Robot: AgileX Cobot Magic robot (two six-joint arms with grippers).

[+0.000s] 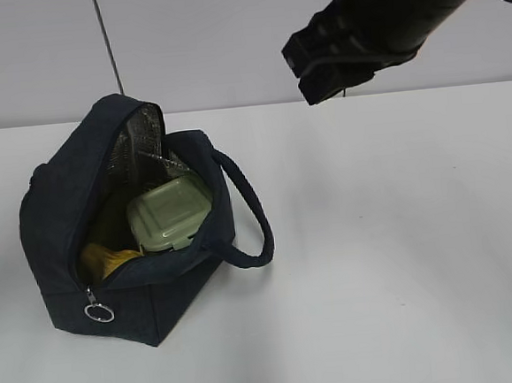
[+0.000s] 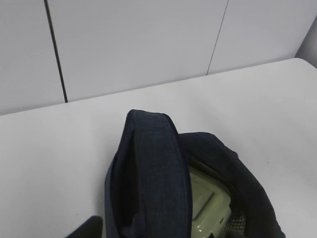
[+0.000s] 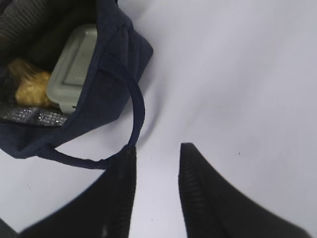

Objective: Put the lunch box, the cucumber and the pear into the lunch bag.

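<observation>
Right end effector (image 3: pixel 156 188) hangs empty with jaws parted above bare worktop (image 1: pixel 403 260), lunch bag (image 1: pixel 72 224) down to its left holding lunch box (image 1: pixel 169 214) and pear (image 1: pixel 110 258), so retreat upward clear of the handle (image 3: pixel 136 114).

White table (image 1: pixel 405 277); grey panelled wall (image 1: pixel 226 34) behind it.
</observation>
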